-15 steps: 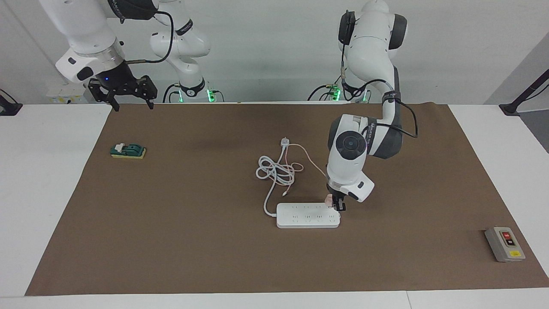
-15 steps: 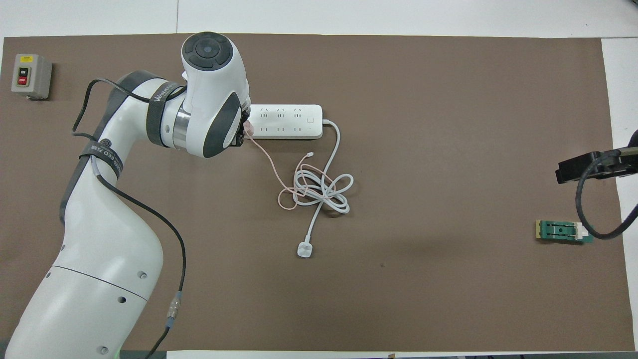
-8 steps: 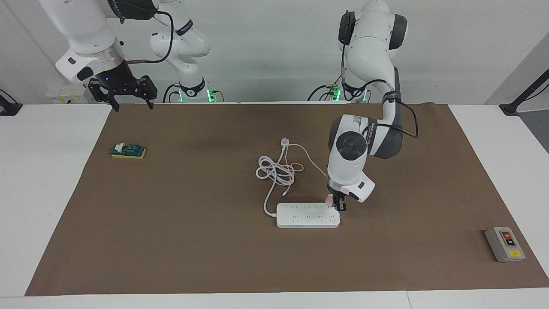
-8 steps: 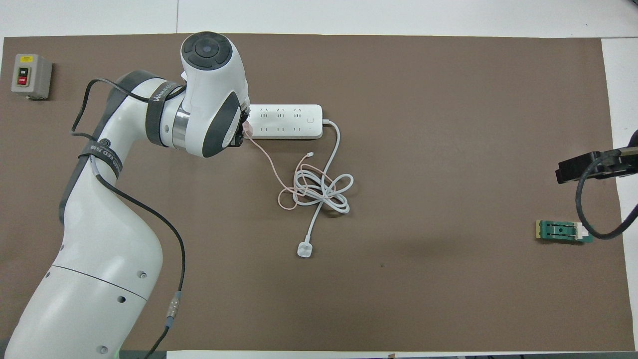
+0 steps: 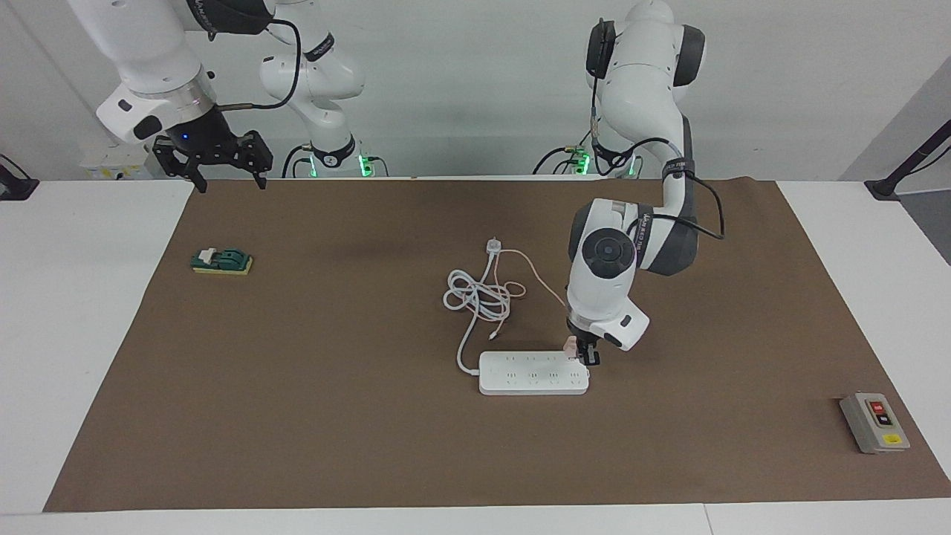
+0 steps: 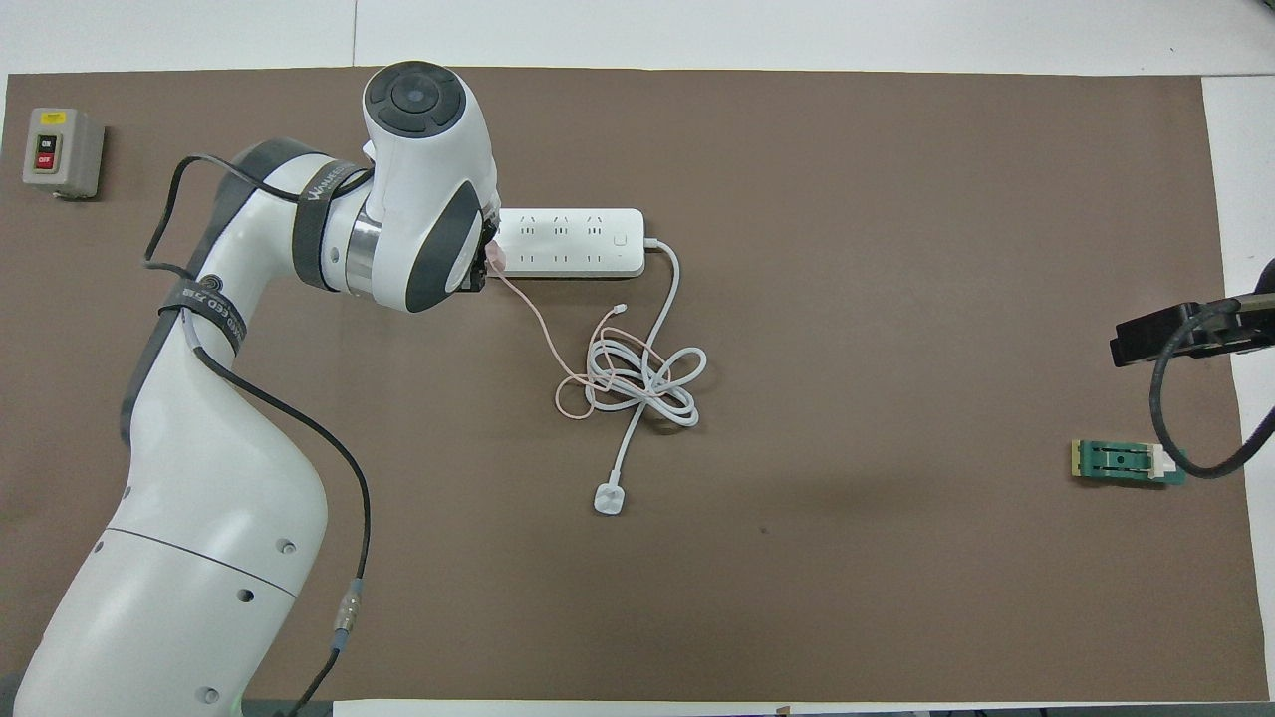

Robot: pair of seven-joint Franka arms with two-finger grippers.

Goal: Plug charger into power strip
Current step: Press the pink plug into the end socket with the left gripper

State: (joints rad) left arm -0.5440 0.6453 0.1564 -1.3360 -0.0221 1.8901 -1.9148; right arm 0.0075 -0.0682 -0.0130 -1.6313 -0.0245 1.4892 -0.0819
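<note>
The worktop (image 5: 312,416) carries the power strip (image 5: 531,375), free on the brown mat, so a slanted push could skid it instead of seating the prongs. The left gripper (image 5: 582,351) is at the strip's end toward the left arm, fingers clamped on the pink charger (image 5: 570,345); its thin cable (image 5: 546,286) could drag. The right gripper (image 5: 223,172) waits, fingers apart, over the mat's side edge.

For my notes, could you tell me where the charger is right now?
In the facing view, the charger is held in the left gripper, at the power strip's end toward the left arm.
</note>
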